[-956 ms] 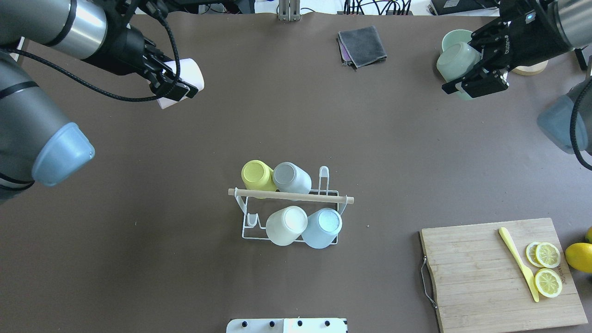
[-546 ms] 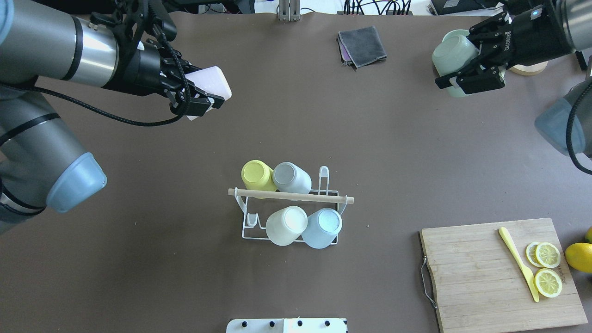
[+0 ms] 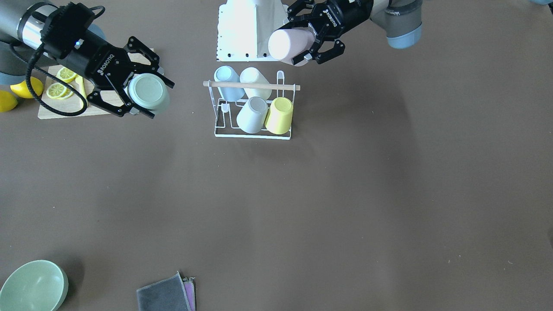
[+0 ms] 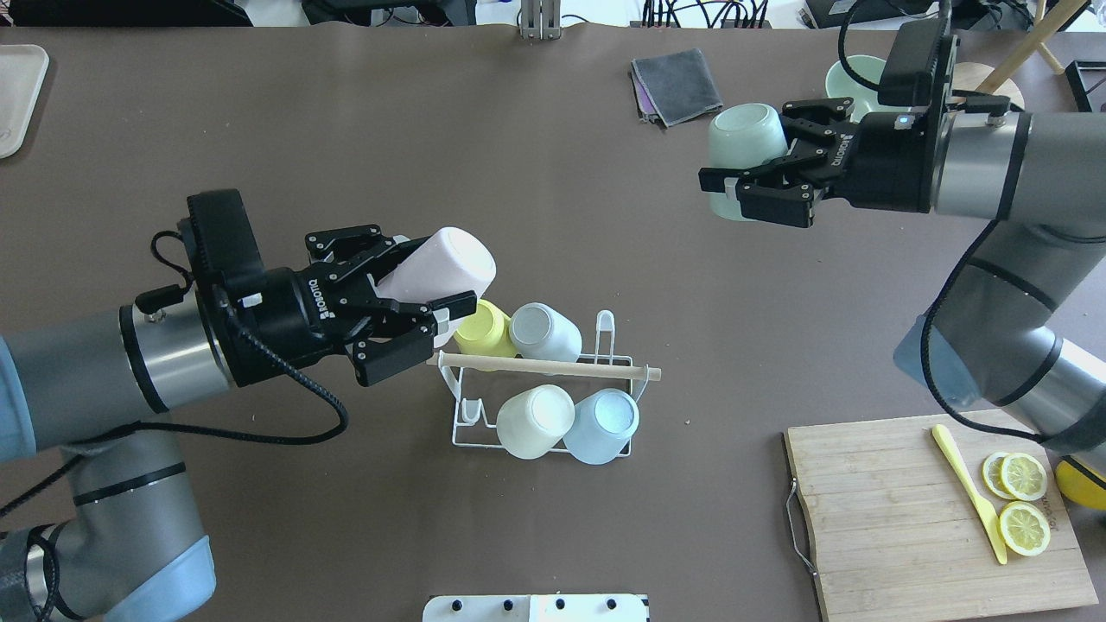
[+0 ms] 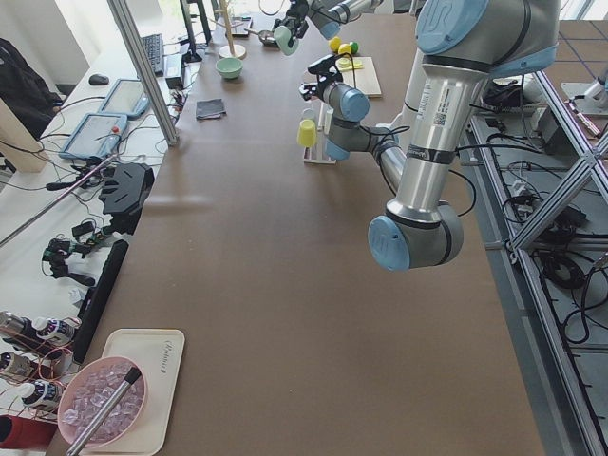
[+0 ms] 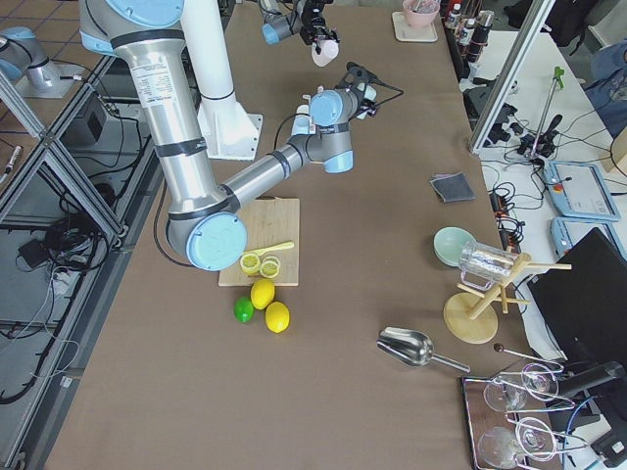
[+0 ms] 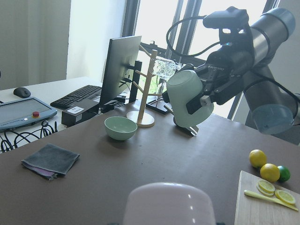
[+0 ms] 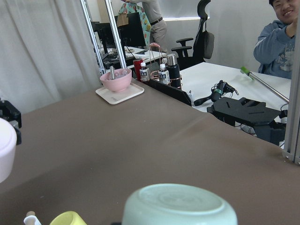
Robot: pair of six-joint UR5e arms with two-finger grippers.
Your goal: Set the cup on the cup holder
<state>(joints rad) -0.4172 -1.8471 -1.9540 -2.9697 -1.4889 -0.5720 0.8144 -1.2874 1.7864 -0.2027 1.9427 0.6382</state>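
Partly hiding the yellow cup (image 4: 486,335), left gripper (image 4: 429,278) pinches pink cup (image 4: 448,262); right gripper (image 4: 734,168) pinches green cup (image 4: 747,138).

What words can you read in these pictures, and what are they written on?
"ROBOTIQ": white letters on the left gripper, which holds the pink cup.
"ROBOTIQ": also on the right gripper, which holds the green cup.
Cutting board: a mark by its right edge, too small to read.
White tray: writing too blurred to read.
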